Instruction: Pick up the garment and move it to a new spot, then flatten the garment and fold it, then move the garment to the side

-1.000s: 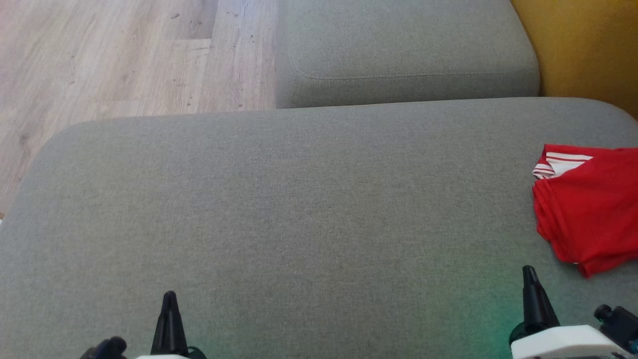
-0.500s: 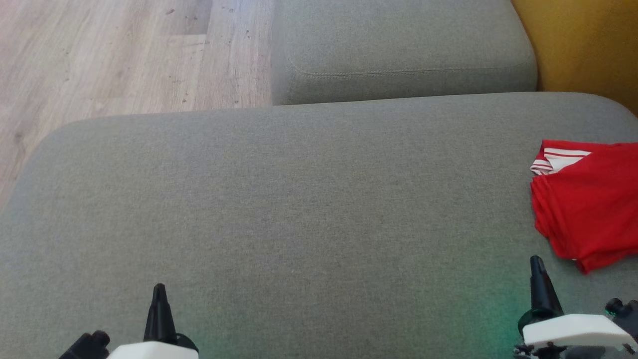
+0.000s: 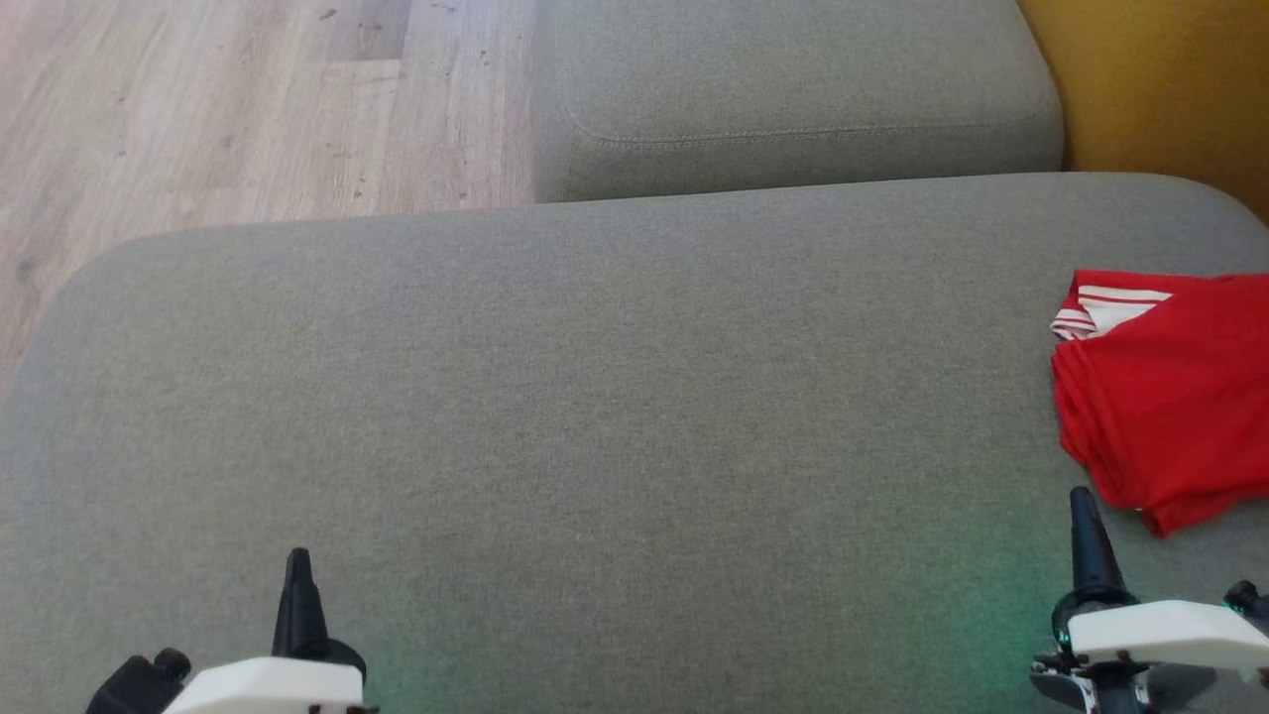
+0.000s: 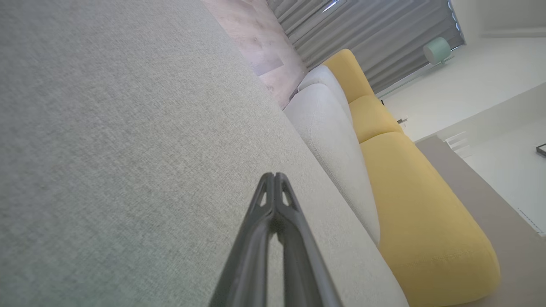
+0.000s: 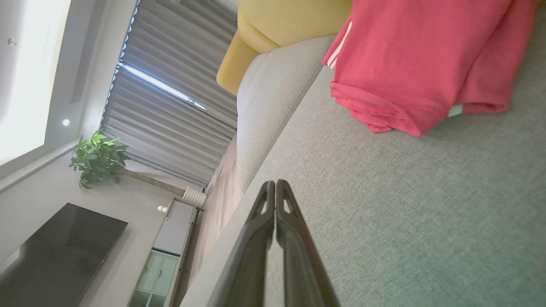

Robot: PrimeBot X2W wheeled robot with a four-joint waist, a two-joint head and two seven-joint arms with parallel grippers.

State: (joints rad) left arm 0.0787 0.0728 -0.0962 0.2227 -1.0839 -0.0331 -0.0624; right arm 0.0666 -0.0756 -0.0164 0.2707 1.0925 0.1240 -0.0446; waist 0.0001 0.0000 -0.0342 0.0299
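at 3 o'clock in the head view, red garment (image 3: 1170,397), folded into a compact stack, lying on the wide grey cushion (image 3: 595,397) and cut off by the frame edge; white-striped trim at its 10 o'clock corner, layered hems facing 9 o'clock. at 7 o'clock, left gripper (image 3: 296,565), pinched narrow, tip against tip, holding nothing, over bare grey fabric and well apart from the garment. at 5 o'clock, right gripper (image 3: 1083,506), likewise pressed together and empty, its point near the garment's 7 o'clock corner but not touching it. in the right wrist view, garment at 1 o'clock beyond the closed tips, no contact. at 12 o'clock of the head view, a second grey cushion (image 3: 793,89); wooden floor (image 3: 198,119) at 10 o'clock; yellow upholstery (image 3: 1160,89) at 1 o'clock.
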